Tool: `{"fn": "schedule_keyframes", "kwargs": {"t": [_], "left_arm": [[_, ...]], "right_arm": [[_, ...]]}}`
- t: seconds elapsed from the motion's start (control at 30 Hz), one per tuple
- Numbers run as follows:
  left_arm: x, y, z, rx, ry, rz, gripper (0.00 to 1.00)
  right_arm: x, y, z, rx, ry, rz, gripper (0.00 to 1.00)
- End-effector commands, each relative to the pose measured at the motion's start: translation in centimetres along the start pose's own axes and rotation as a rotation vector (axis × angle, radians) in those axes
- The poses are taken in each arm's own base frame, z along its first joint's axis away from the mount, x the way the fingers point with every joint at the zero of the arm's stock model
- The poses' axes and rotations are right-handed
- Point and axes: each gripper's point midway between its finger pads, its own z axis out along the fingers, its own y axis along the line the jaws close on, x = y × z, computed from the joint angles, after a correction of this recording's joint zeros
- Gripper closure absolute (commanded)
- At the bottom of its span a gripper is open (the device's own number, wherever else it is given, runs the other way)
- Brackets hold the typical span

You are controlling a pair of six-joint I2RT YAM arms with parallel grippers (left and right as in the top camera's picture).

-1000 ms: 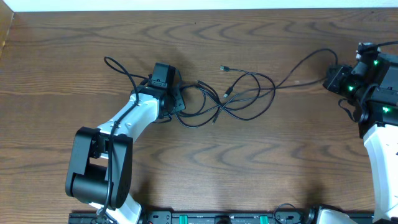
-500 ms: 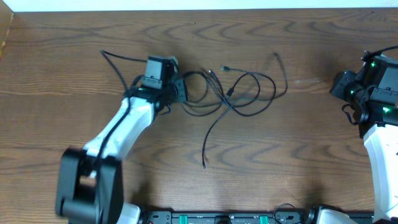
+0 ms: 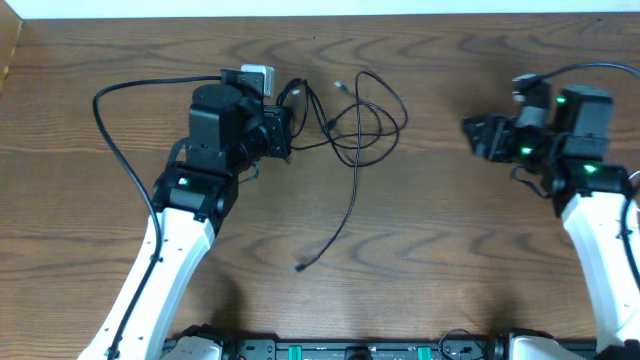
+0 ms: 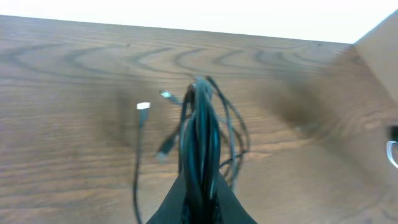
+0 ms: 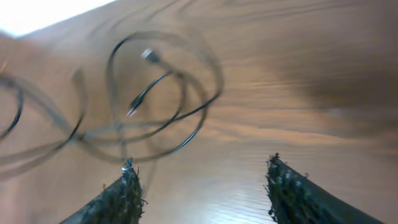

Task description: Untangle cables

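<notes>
No readable text, labels or numbers appear in any view.

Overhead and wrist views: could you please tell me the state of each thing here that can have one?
cables: tangled in loose loops, bunched at one side in the left gripper, one plug end trailing free.
left gripper: shut on the cables.
right gripper: open, empty, clear of the cables.
</notes>
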Motion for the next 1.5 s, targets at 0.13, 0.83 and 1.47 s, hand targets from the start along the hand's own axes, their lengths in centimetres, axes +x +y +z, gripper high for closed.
{"fn": "schedule_keyframes", "kwargs": {"t": [0.13, 0.83, 1.47], "left_arm": [[0.6, -4.1, -1.0, 0.235, 0.046, 0.021, 0.92], [3.5, -10.9, -4.8, 0.697, 0.21, 0.01, 0.92], [7.2, -4.5, 0.2, 0.315, 0.321, -0.019, 0.83]], "right_arm": [[4.9, 7.3, 5.2, -0.237, 0.173, -0.274, 0.27], [4.5, 9.1, 16.6, 0.015, -0.011, -0.438, 0.99], [3.7, 9.3, 5.3, 0.039, 0.064, -0.436, 0.99]]}}
